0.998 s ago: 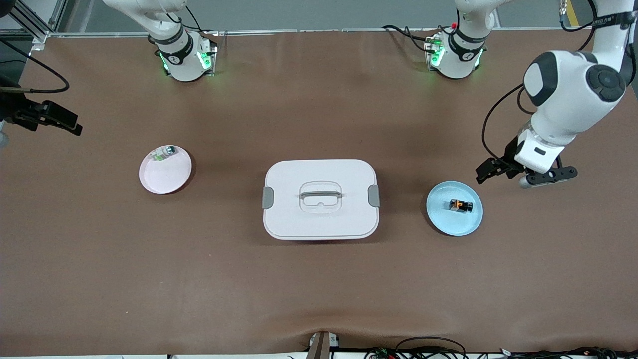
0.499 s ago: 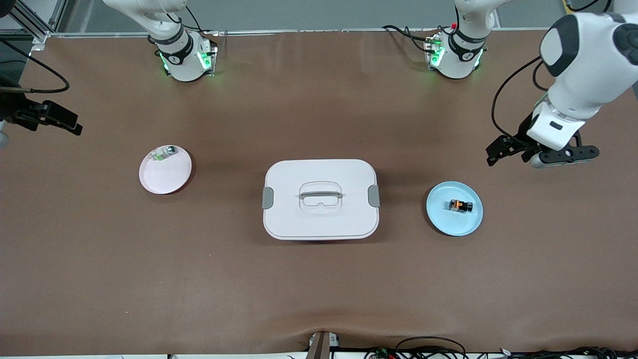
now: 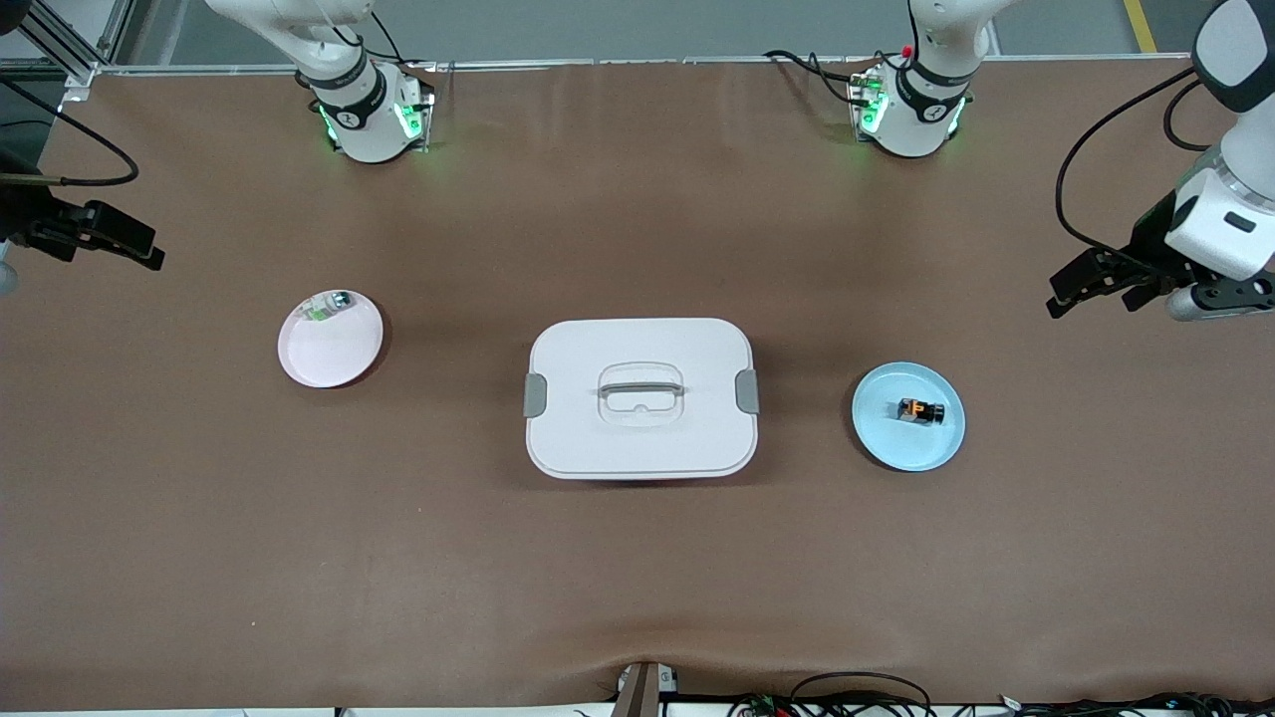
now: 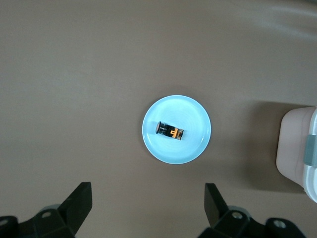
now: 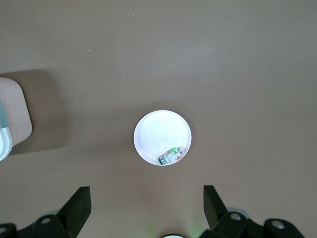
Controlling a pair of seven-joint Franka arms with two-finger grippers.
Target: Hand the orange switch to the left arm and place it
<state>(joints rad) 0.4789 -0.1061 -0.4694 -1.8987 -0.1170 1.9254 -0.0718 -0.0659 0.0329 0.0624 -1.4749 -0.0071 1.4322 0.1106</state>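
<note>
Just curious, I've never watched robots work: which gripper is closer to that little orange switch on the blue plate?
The left gripper, open above the table at the left arm's end, up beside the blue plate holding the orange switch. The right gripper, open, hangs past the white box.

No text or label can be read

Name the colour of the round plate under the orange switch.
Light blue round plate; clearest in the left wrist view.

The box (image 3: 640, 398) stands mid-table between the blue plate (image 3: 896, 443) and pink plate (image 3: 324, 354); bare table (image 3: 637, 219) surrounds it.
</note>
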